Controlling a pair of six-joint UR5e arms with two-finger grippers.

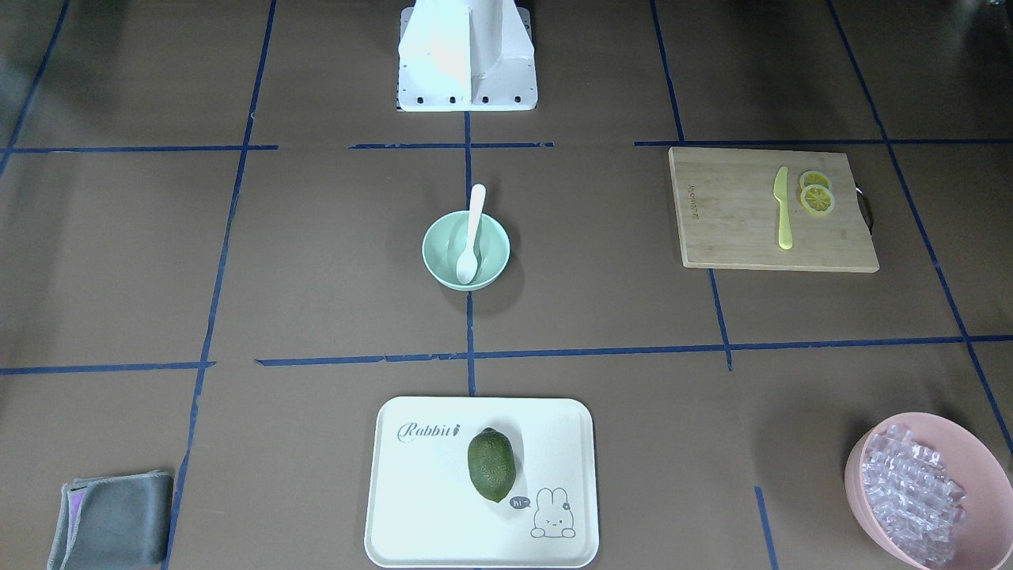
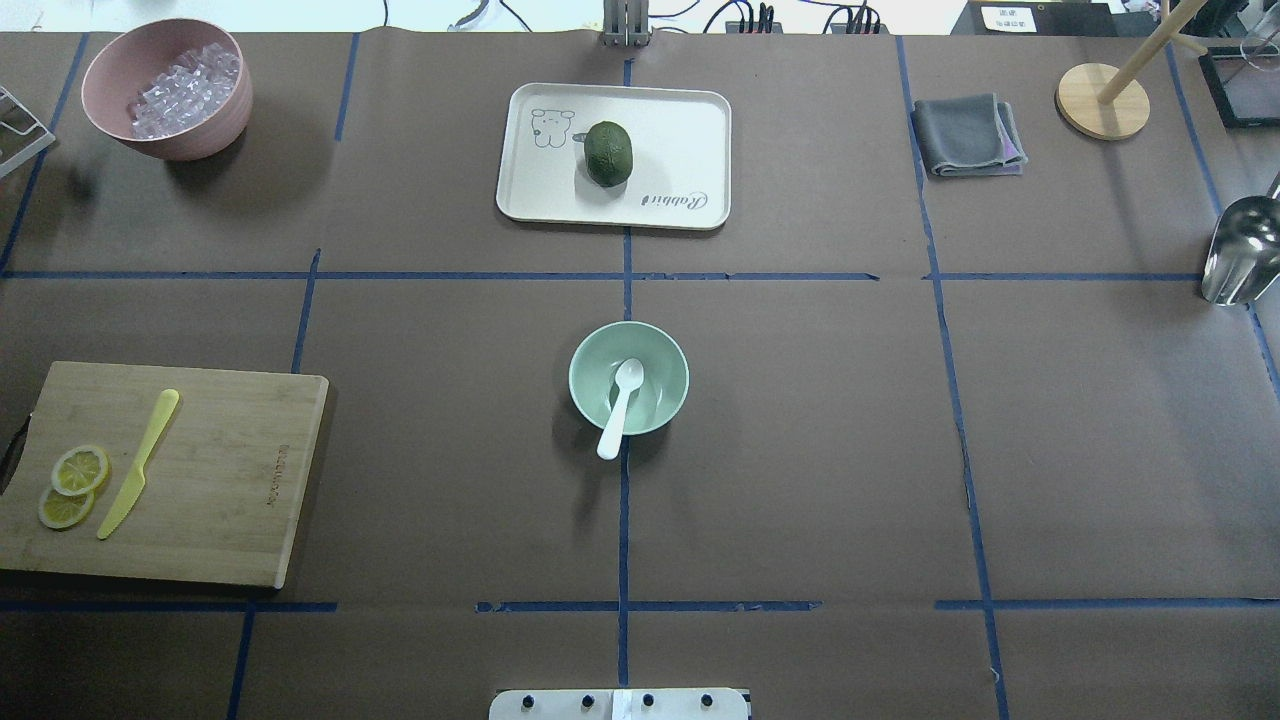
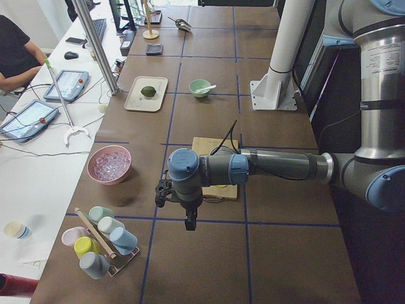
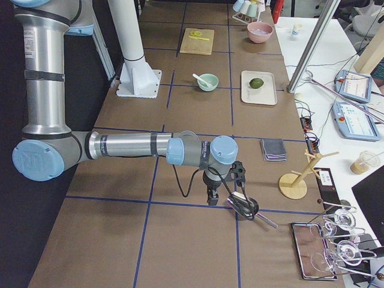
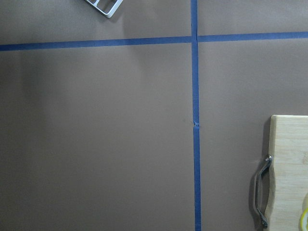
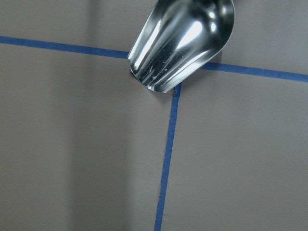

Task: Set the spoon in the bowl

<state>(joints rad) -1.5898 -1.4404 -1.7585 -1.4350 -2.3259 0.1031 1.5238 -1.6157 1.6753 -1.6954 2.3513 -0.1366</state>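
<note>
Left gripper hangs over the table well apart from the bowl, beyond the cutting board; whether its jaws are apart or together cannot be told. Right gripper hangs well apart on the bowl's other side, near a metal scoop; its jaw state is likewise indeterminable. Spoon lies in the bowl, handle over the rim toward the robot.

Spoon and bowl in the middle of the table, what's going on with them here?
Nothing is handling them. The white plastic spoon rests in the mint-green bowl, scoop down inside, handle leaning out over the rim toward the robot. Both arms are off at the table's ends: the left claw hangs by the wooden cutting board, the right claw by the metal scoop. Whether the claws are open cannot be told.
</note>
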